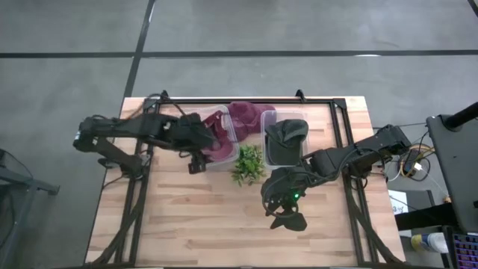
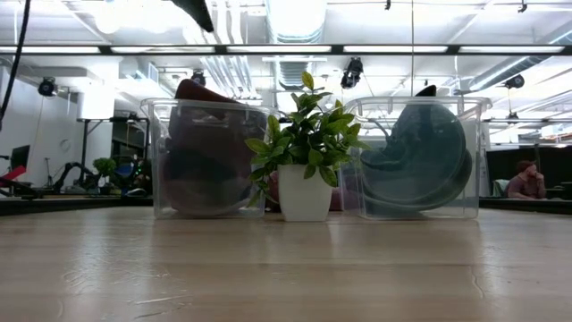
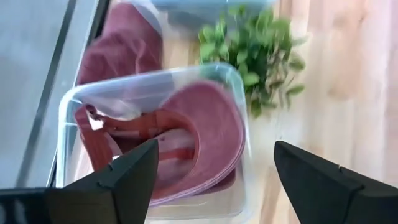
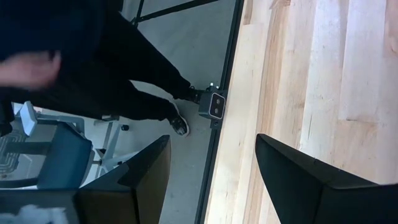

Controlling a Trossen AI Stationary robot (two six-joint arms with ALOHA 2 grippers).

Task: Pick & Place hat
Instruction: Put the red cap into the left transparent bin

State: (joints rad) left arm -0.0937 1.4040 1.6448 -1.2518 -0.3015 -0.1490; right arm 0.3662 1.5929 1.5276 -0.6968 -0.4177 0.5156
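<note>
My left hand (image 1: 196, 153) hovers over the clear bin (image 1: 219, 153) just left of the potted plant (image 1: 249, 164), fingers (image 3: 118, 180) spread wide and holding nothing, with the maroon hat (image 3: 186, 143) lying brim-up inside that bin below them. A second maroon hat (image 1: 243, 116) lies on the bench (image 1: 194, 217) behind the plant, touching the bin's far rim. Right of the plant stands a second clear bin (image 1: 284, 138) with a dark grey-green hat (image 1: 286, 133) in it; from bench level both hats fill their bins nearly to the rim, and the plant's leaves reach to both bin walls, leaving no gap between them. My right hand (image 1: 287, 217) hangs in front of the plant, toward the near edge of the bench, fingers (image 4: 298, 180) wide apart and empty, pointing out past the bench's edge to the floor, where a person's dark-trousered legs (image 4: 118, 68) stand close by. In front of the plant the wooden top lies open from side to side; the black frame rails (image 1: 343, 149) run along the bench's left and right sides
</note>
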